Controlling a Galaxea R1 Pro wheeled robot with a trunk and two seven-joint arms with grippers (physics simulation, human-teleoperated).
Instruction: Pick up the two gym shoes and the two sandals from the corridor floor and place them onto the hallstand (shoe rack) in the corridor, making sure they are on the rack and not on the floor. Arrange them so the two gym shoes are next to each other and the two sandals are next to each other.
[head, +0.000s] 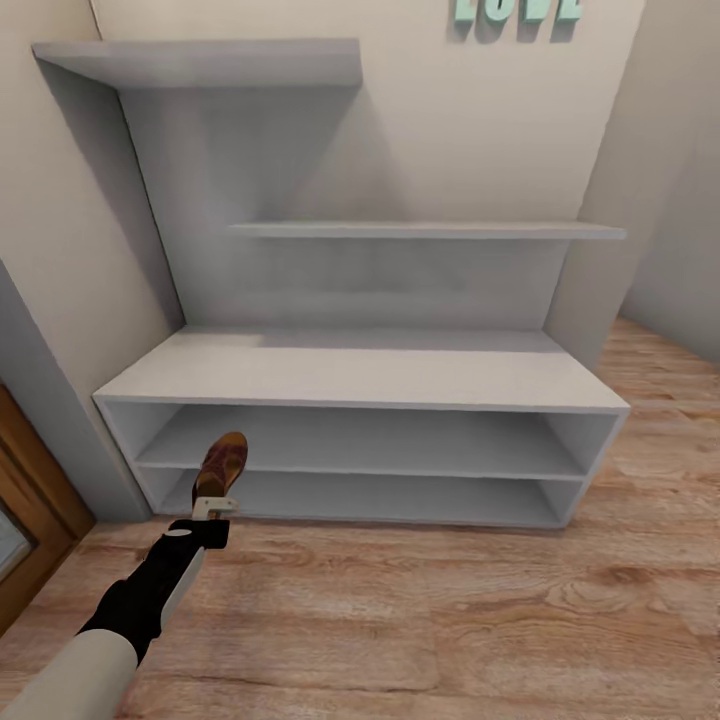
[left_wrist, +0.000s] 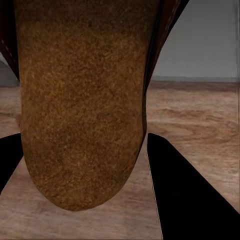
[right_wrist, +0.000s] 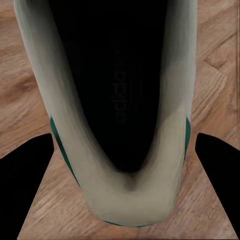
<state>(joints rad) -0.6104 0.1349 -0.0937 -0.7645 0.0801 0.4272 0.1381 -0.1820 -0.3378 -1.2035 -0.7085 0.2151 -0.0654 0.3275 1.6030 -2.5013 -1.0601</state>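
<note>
A dark brown sandal (head: 222, 462) with a tan footbed hangs in my left gripper (head: 214, 506), which is shut on its heel end. It is held just in front of the left end of the hallstand (head: 360, 378), level with the two open compartments. In the left wrist view the sandal's footbed (left_wrist: 80, 100) sits between the black fingers (left_wrist: 190, 200). In the right wrist view a white gym shoe (right_wrist: 125, 200) with green stripes is clamped at its heel by my right gripper (right_wrist: 124, 136), above the corridor floor (right_wrist: 215, 60).
Two staggered wall shelves (head: 430, 230) hang above the rack's flat top. A brown door frame (head: 30, 500) stands at the left and a wall corner (head: 610, 200) closes in at the right. Wood planks (head: 450, 620) stretch in front of the rack.
</note>
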